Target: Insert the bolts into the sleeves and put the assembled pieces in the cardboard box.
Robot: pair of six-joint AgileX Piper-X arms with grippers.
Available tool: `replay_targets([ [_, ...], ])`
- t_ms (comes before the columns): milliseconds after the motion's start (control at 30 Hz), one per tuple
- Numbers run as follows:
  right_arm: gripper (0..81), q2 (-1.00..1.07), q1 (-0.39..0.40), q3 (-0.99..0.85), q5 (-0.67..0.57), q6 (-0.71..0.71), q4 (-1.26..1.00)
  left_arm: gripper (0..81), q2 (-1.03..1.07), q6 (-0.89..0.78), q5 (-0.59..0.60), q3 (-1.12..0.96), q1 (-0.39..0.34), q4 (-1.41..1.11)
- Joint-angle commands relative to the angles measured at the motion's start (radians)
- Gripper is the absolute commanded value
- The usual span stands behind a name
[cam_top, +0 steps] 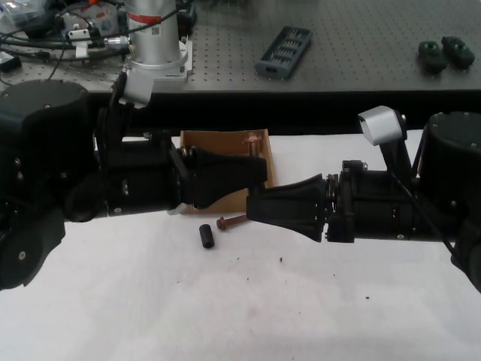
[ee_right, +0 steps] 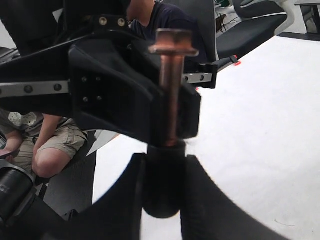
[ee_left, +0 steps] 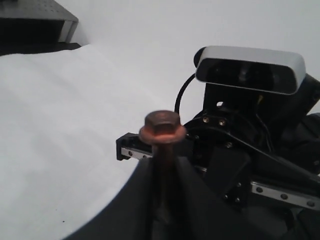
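Observation:
A copper bolt [ee_left: 162,129] stands head up, with my left gripper [ee_left: 163,167] shut on its shank. Its lower end sits in a black sleeve [ee_right: 164,175], which my right gripper [ee_right: 164,167] is shut on. In the high view the two grippers meet tip to tip: the left gripper [cam_top: 255,171] and the right gripper [cam_top: 255,204], with the bolt head [cam_top: 252,141] above them. The cardboard box [cam_top: 218,143] stands just behind them. A loose sleeve [cam_top: 207,236] and a loose bolt [cam_top: 231,222] lie on the white sheet below the grippers.
The dark perforated bench behind holds a ribbed black block [cam_top: 284,49], two black parts [cam_top: 447,53] at the far right and a silver post [cam_top: 154,37] with cables. The white sheet [cam_top: 263,308] stretches toward the front edge.

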Motion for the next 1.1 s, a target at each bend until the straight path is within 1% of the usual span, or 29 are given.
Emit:
replay_targets([
  [0, 4.0, -0.014, -0.003, -0.011, 0.085, 0.070, -0.107, 24.2, 0.001, 0.123, 0.025, 0.006, -0.006, 0.041],
  [33, 4.0, -0.014, -0.003, -0.011, 0.081, 0.071, -0.107, 35.1, 0.001, 0.134, 0.010, 0.006, -0.006, 0.041],
  [100, 4.0, -0.014, -0.008, -0.011, 0.057, 0.071, -0.107, 52.2, 0.001, 0.134, -0.045, 0.006, 0.004, 0.041],
  [133, 4.0, -0.014, -0.008, -0.011, 0.053, 0.071, -0.107, 56.4, 0.001, 0.141, -0.061, 0.006, 0.007, 0.041],
  [167, 4.0, -0.014, -0.008, -0.011, 0.054, 0.071, -0.107, 56.7, 0.001, 0.153, -0.059, 0.006, 0.012, 0.039],
  [267, 4.0, -0.014, -0.008, -0.011, 0.054, 0.071, -0.107, 52.9, 0.001, 0.162, -0.058, 0.006, 0.012, 0.039],
  [400, 4.0, -0.014, -0.015, -0.011, 0.057, 0.071, -0.107, 52.4, -0.004, 0.146, -0.080, 0.006, 0.027, 0.039],
  [533, 4.3, -0.014, -0.050, -0.027, 0.065, 0.049, -0.041, 52.4, -0.048, 0.112, -0.138, 0.003, 0.100, 0.041],
  [633, 4.3, -0.007, -0.076, -0.068, 0.084, -0.062, 0.087, 52.4, -0.124, 0.108, -0.142, 0.001, 0.180, 0.043],
  [700, 4.3, 0.024, -0.092, -0.124, 0.083, -0.118, 0.146, 52.4, -0.184, 0.113, -0.150, 0.001, 0.234, 0.082],
  [733, 4.3, 0.049, -0.098, -0.161, 0.083, -0.126, 0.167, 52.4, -0.208, 0.118, -0.159, 0.001, 0.258, 0.108],
  [800, 4.3, 0.116, -0.105, -0.236, 0.083, -0.131, 0.195, 49.8, -0.265, 0.160, -0.178, 0.001, 0.295, 0.210],
  [867, 4.3, 0.195, -0.106, -0.333, 0.085, -0.128, 0.221, 46.7, -0.311, 0.209, -0.182, 0.003, 0.311, 0.346],
  [933, 4.3, 0.294, -0.106, -0.448, 0.107, -0.096, 0.274, 44.0, -0.353, 0.247, -0.190, 0.003, 0.312, 0.470],
  [1067, 4.3, 0.482, -0.106, -0.677, 0.180, -0.032, 0.415, 39.4, -0.411, 0.252, -0.207, 0.003, 0.312, 0.646],
])
